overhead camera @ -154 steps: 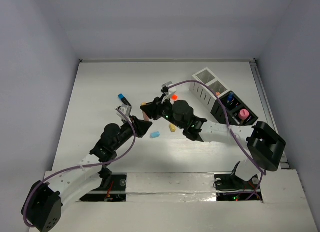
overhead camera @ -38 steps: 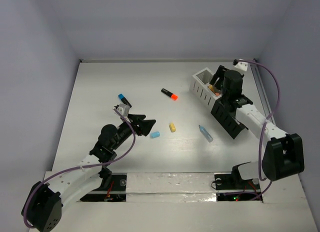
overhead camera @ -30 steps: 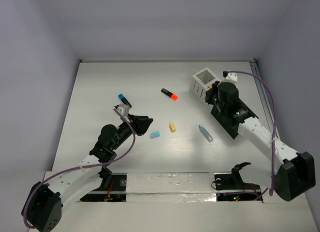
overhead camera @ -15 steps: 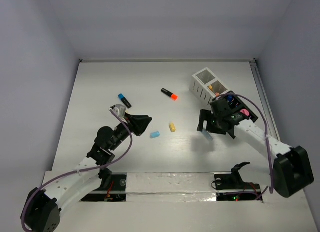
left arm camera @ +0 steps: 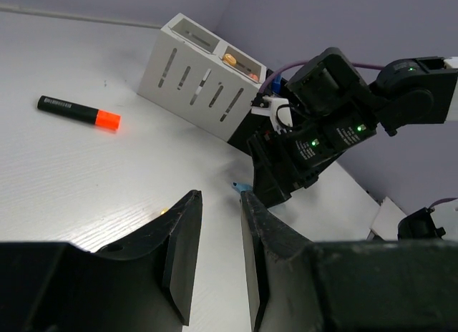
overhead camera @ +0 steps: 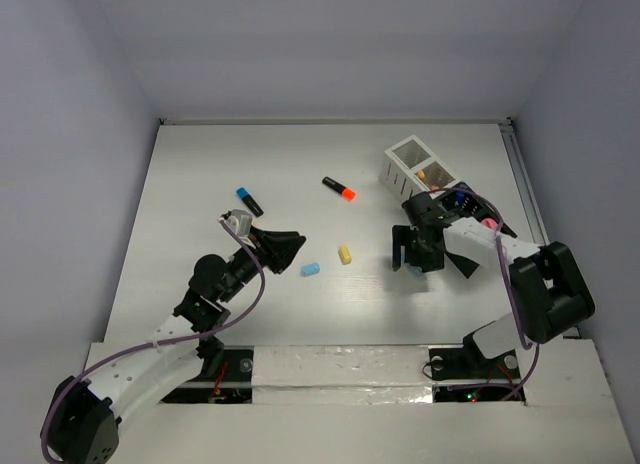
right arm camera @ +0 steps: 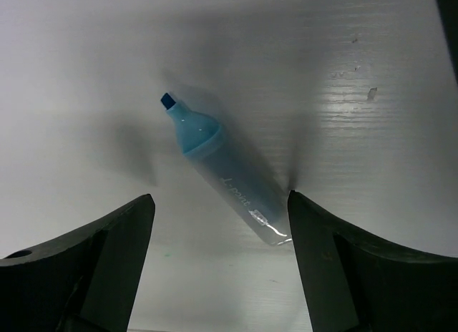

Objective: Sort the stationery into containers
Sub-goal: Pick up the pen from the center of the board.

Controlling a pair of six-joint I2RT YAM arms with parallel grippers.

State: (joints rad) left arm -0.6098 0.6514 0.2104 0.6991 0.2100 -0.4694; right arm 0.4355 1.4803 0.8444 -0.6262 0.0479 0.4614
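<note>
A pale blue marker (right arm camera: 225, 171) lies flat on the white table, between the wide-open fingers of my right gripper (right arm camera: 219, 197), which is lowered over it. The right finger stands close to the marker's rear end. From above, that gripper (overhead camera: 412, 254) covers the marker. My left gripper (overhead camera: 297, 246) hovers at mid-table, its jaws only narrowly apart with nothing between them (left arm camera: 220, 196). Loose stationery: a black marker with orange cap (overhead camera: 339, 189), a black marker with blue cap (overhead camera: 248, 201), a yellow piece (overhead camera: 344, 254) and a pale blue piece (overhead camera: 310, 269). The containers (overhead camera: 417, 164) stand at the right.
The container row runs diagonally from the white boxes to the black ones (overhead camera: 468, 246), just right of my right gripper. A pink cylinder (overhead camera: 490, 224) sits in a black box. The enclosure's walls border the table on the left, back and right.
My right arm came away from the containers and dropped over the pale blue marker, its jaws going from shut to wide open. The left arm shifted only slightly.
</note>
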